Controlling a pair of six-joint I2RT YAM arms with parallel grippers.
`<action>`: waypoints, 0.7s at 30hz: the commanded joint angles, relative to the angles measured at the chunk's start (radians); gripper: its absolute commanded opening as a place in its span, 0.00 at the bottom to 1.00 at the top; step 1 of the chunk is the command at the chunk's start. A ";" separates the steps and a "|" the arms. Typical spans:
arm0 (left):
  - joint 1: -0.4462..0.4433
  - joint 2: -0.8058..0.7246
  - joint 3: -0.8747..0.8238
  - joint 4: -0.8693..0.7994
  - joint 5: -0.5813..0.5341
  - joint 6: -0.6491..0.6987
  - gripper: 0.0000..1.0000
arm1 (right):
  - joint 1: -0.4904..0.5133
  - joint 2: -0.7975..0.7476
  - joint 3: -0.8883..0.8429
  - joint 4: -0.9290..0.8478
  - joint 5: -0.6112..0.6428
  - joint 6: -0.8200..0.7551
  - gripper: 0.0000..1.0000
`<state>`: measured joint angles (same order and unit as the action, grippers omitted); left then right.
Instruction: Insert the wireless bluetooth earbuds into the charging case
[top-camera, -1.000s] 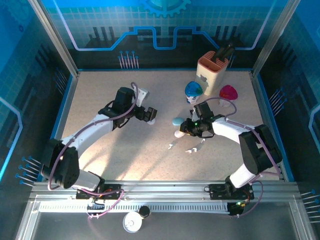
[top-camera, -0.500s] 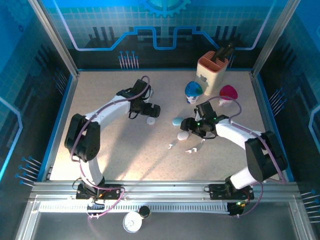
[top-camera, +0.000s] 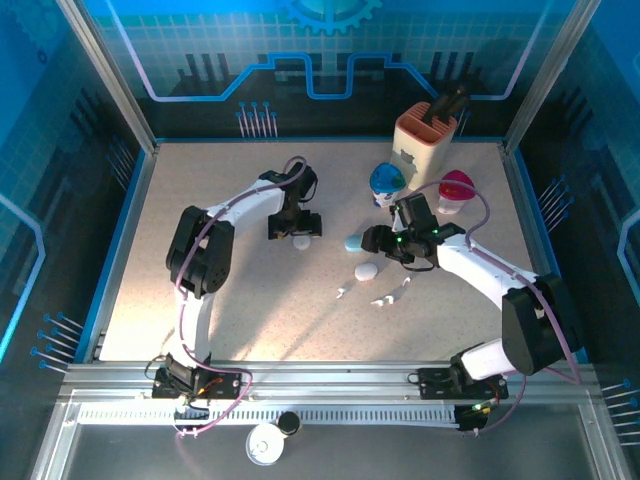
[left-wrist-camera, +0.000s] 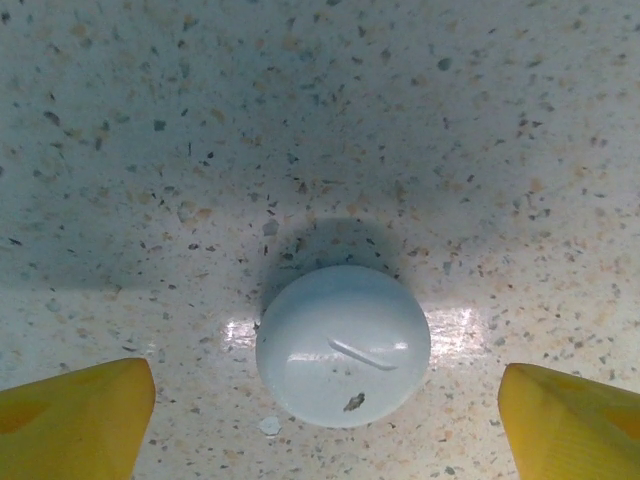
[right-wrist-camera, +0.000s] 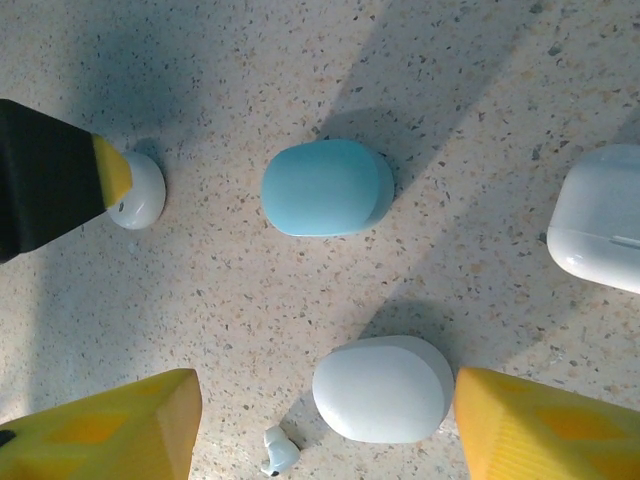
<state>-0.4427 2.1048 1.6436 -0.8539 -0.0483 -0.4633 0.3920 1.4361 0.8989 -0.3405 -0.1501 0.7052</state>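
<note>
A round white charging case (left-wrist-camera: 343, 345) lies on the table between the yellow fingertips of my left gripper (left-wrist-camera: 322, 425), which is open and not touching it; from above, that gripper (top-camera: 295, 227) hangs over the case (top-camera: 302, 241). My right gripper (right-wrist-camera: 325, 435) is open over a white pebble case (right-wrist-camera: 382, 388) that lies just beside its right finger. One tiny white earbud (right-wrist-camera: 279, 450) lies next to that case. A pale blue case (right-wrist-camera: 327, 187) sits beyond. Three loose earbuds (top-camera: 381, 300) lie in front of the right gripper (top-camera: 372, 243).
Another white case (right-wrist-camera: 600, 220) lies at the right. A blue-lidded tub (top-camera: 387, 180), a pink-lidded tub (top-camera: 457, 187) and a beige holder (top-camera: 425, 135) stand at the back right. Walls ring the table.
My right gripper has opened, let go of the white pebble case and drawn back a little. The left arm has swung its elbow right while its gripper stayed over the round case.
</note>
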 joint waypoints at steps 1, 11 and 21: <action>-0.008 0.035 0.039 -0.028 0.019 -0.058 0.88 | 0.007 0.001 0.014 -0.011 -0.011 -0.009 0.67; -0.010 0.083 0.045 -0.012 0.045 -0.088 0.71 | 0.007 0.020 0.022 0.000 -0.024 -0.009 0.68; -0.011 0.095 0.039 0.001 0.069 -0.110 0.50 | 0.008 -0.006 0.033 0.003 -0.043 -0.008 0.68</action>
<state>-0.4427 2.1811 1.6676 -0.8566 -0.0250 -0.5518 0.3920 1.4494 0.9001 -0.3393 -0.1692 0.7055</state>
